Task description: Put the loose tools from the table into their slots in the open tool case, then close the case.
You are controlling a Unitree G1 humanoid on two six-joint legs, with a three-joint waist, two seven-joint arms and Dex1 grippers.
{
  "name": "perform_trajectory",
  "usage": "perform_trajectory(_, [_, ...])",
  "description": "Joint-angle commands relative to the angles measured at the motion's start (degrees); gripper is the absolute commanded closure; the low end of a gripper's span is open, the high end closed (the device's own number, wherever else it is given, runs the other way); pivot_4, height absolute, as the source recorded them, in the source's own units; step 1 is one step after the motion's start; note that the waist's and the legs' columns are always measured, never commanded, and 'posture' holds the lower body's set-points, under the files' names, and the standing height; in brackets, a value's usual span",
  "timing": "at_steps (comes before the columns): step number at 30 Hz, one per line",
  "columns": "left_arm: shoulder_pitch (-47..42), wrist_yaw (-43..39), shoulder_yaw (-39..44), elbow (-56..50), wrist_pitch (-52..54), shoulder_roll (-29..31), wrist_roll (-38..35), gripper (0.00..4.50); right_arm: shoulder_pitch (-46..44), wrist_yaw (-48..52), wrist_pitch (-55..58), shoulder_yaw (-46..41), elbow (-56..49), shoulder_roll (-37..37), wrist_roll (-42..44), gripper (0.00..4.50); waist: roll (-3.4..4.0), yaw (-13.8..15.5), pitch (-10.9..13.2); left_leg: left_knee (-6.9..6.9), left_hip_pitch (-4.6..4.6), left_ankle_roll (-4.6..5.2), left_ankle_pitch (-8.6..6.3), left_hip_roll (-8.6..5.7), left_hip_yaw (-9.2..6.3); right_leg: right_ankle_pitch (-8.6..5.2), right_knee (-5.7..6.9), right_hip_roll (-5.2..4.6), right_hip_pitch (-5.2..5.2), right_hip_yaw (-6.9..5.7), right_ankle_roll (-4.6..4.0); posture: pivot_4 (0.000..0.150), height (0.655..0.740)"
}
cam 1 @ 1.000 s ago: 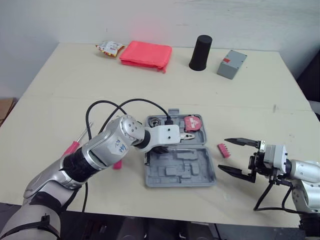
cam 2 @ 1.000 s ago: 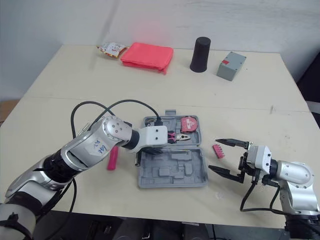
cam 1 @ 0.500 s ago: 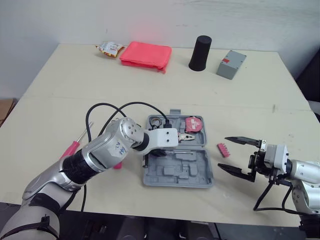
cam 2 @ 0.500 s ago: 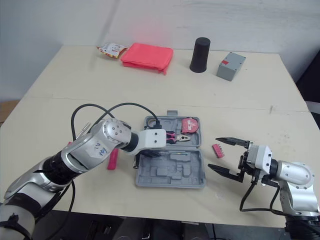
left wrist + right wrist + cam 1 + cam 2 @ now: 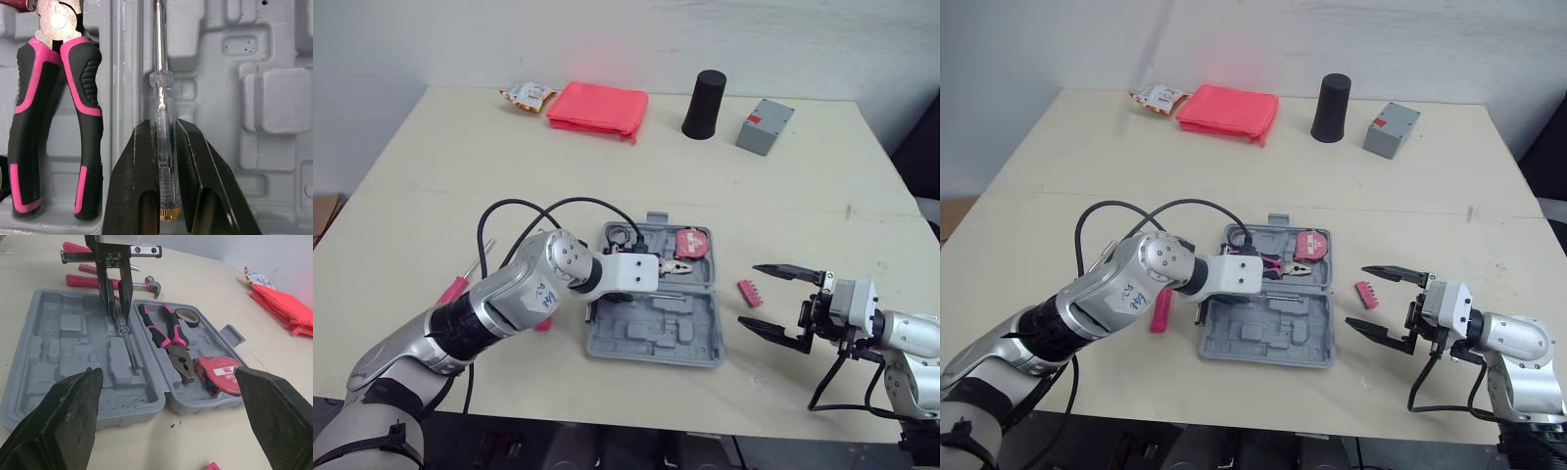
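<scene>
My right end effector (image 5: 167, 377) hangs low at the near right of the table (image 5: 431, 196), its two fingers spread wide and holding nothing. Just beyond it a small pink bit holder (image 5: 749, 292) lies loose on the table, between that end effector and the open tool case (image 5: 656, 338).

The case lies flat, grey, with its moulded half nearer me. Over that half, close to the hinge, my left end effector (image 5: 162, 132) is clamped on the clear handle of a screwdriver (image 5: 160, 98). The shaft runs along the tray beside the hinge ridge; I cannot tell whether it is seated in a slot.

In the farther half sit the pink and black pliers (image 5: 178, 361), a roll of black tape (image 5: 187, 317) and a red tape measure (image 5: 690, 242).

Left of the case, a pink-handled hammer (image 5: 93, 282) and a pink screwdriver (image 5: 455, 289) lie on the table.

Along the far edge are a snack packet (image 5: 527, 94), a red pouch (image 5: 599, 108), a black cup (image 5: 704, 103) and a grey box (image 5: 767, 125).
</scene>
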Motion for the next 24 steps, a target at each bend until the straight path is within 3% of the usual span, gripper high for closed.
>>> perform_trajectory(1, [1.4,-0.8,-0.9,0.6,-0.6,0.9,2.3,4.4,-0.1,0.2,-0.6,-1.0,-0.5,-0.2,0.6,0.0,0.0,0.0,0.0,0.0,0.0,0.0,0.0,0.0,0.0,0.0,0.0,0.0,0.0,0.0,0.0,0.15,0.74])
perform_trajectory(4, [1.8,-0.1,2.6,-0.7,-5.4,0.0,1.9,3.19,-0.1,0.8,-1.1,-1.0,0.2,-0.2,0.7,0.0,0.0,0.1,0.0,0.01,0.0,0.0,0.0,0.0,0.0,0.0,0.0,-0.01,0.01,0.0,0.0,0.15,0.74])
perform_trajectory(7, [2.0,-4.6,6.6,-6.1,-3.2,1.6,-2.3,3.19,-0.4,1.7,-1.5,-1.1,1.1,-0.3,1.0,0.0,-0.01,0.0,0.0,0.05,-0.04,0.01,0.0,0.0,-0.02,0.0,0.01,-0.01,0.01,-0.02,0.0,0.15,0.74])
perform_trajectory(11, [3.0,-5.3,8.5,-8.6,-2.1,4.5,-1.7,3.19,-0.7,3.0,-2.1,-1.2,2.4,-0.4,1.1,0.0,-0.01,0.0,0.0,0.03,-0.05,0.02,-0.01,0.0,-0.02,0.0,-0.01,-0.01,-0.01,-0.02,0.0,0.15,0.74])
perform_trajectory(15, [5.4,-3.9,11.3,-8.4,-3.1,3.8,-2.4,3.19,-0.6,3.6,-2.1,-1.1,2.5,-0.4,1.4,0.0,-0.01,0.0,0.0,0.04,-0.04,0.04,-0.01,-0.01,-0.02,0.0,0.01,-0.02,0.01,-0.01,0.0,0.15,0.74])
perform_trajectory(17, [10.2,-0.5,16.6,-6.3,-9.1,-0.1,-5.2,3.19,-0.4,3.7,-1.6,-1.0,2.0,-0.2,1.8,0.0,0.01,0.1,0.0,0.04,-0.04,0.06,-0.02,-0.01,-0.02,0.0,-0.01,-0.03,0.01,-0.01,0.0,0.15,0.74])
perform_trajectory(18, [13.9,2.3,21.3,-4.6,-13.6,-4.8,-8.5,3.43,-0.4,3.7,-1.5,-0.9,1.8,-0.2,1.9,0.0,0.01,0.1,0.0,0.03,-0.03,0.07,-0.03,0.0,-0.02,0.0,-0.01,-0.07,0.02,-0.01,0.0,0.15,0.74])
perform_trajectory(21, [23.4,8.4,34.1,-1.0,-13.0,-18.0,-18.8,4.41,-0.6,3.3,-1.2,-0.9,1.6,-0.2,1.8,0.0,0.01,0.1,0.0,0.15,-0.1,0.12,-0.06,0.01,-0.09,0.0,-0.01,-0.14,0.03,-0.11,0.0,0.15,0.74])
perform_trajectory(24, [26.9,9.2,34.2,2.7,-20.8,-17.9,-15.6,4.47,-0.7,2.8,-1.0,-1.0,1.3,-0.3,1.5,0.0,-0.04,-0.1,0.0,0.2,-0.05,0.12,-0.05,0.0,-0.14,0.01,0.04,-0.15,0.05,-0.21,0.01,0.15,0.74])
